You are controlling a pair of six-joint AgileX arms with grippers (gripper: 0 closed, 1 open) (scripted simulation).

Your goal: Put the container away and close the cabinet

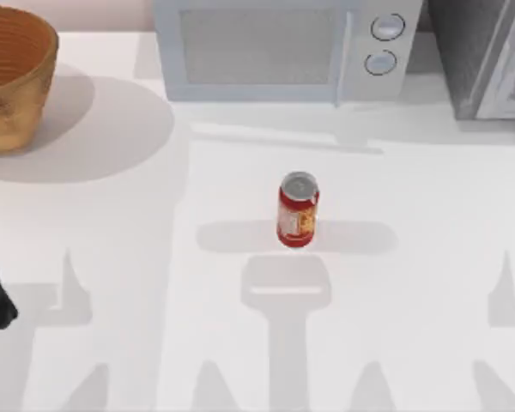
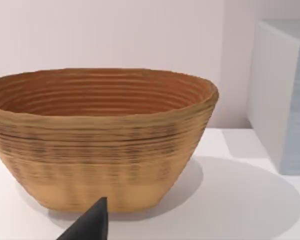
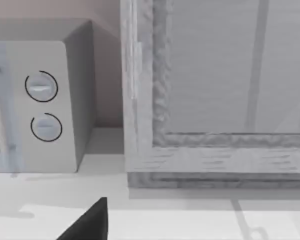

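The container (image 1: 298, 211) is standing upright at the bench (image 1: 412, 283) centre, the cabinet (image 1: 489, 56) at two o'clock. For either hand, I cannot tell the opening.

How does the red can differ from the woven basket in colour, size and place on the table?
The red can is glossy red with a silver top and a yellow-and-white label; the woven basket is plain ribbed brown. The can is small, slim and closed on top; the basket is far larger, wide and open. The can stands near the table's middle, in front of the microwave; the basket sits at the far left corner. Both stand upright on the white table, untouched.
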